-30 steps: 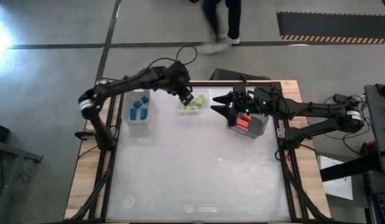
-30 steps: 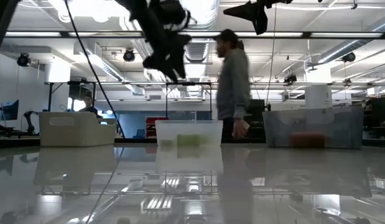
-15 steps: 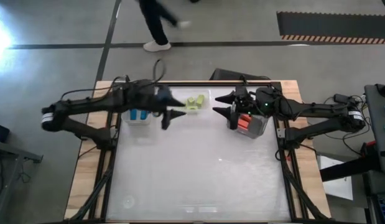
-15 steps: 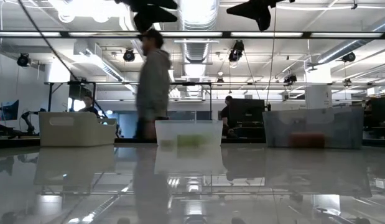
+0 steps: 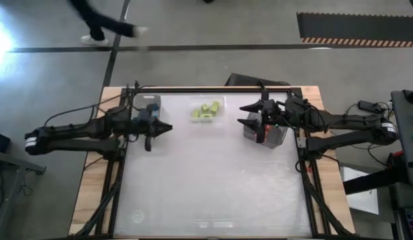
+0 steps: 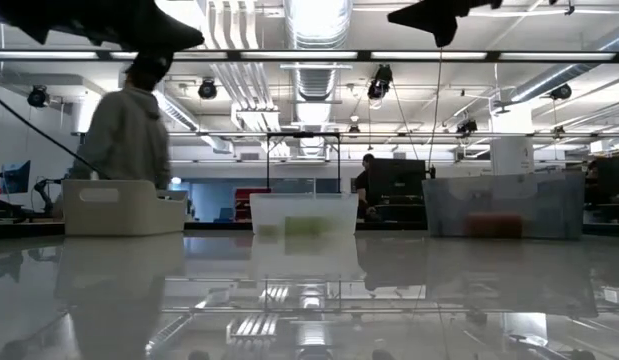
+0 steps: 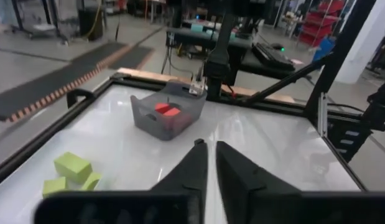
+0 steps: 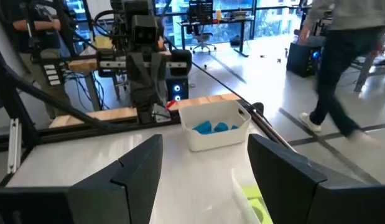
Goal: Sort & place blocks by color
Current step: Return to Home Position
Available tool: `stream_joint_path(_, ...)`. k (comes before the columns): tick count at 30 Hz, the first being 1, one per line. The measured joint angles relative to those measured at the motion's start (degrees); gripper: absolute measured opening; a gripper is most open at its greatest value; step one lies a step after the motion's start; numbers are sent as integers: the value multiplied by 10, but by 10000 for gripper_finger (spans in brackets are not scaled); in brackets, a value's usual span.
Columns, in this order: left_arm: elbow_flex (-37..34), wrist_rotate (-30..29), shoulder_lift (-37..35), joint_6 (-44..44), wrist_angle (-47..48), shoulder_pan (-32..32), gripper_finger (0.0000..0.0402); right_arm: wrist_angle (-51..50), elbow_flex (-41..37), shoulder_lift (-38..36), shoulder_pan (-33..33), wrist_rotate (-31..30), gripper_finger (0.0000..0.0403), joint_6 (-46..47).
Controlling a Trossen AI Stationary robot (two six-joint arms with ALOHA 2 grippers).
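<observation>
Green blocks lie in a clear bin at the table's far middle. Red blocks lie in a grey bin at the far right. Blue blocks lie in a white bin at the far left, partly under my left arm. My left gripper hangs level just near of the white bin, shut on nothing, pointing toward the table's right edge. My right gripper hangs open and empty over the grey bin's left side, pointing toward the table's left edge.
A black frame runs along the table's far edge and sides. The wide white tabletop lies near of the three bins. A person walks past behind the table's far left.
My left gripper has left the clear bin of green blocks, going toward the table's left edge and a little nearer. It has tipped up from pointing down to level, and its fingers have shut. The person behind the table has walked from right to left.
</observation>
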State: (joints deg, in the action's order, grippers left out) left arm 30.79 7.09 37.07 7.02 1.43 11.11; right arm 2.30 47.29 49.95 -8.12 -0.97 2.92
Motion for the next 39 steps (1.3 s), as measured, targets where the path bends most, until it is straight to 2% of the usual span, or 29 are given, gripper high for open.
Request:
stream_joint_path(2,-16,-1,-30,1,0,0,5,1,-17,-18,0,0,226,0)
stream_joint_path(8,-50,-3,-89,1,0,0,1,1,-66,-80,0,1,226,-1)
stream_joint_path(23,-109,-4,-164,19,1,0,0,1,-191,-267,0,-5,226,1)
stream_joint_path(30,-141,-6,-212,59,1,0,0,1,-223,-345,0,-8,226,-8)
stream_joint_path(39,-184,-18,-299,70,-13,0,0,34,-276,-445,0,-57,226,-22)
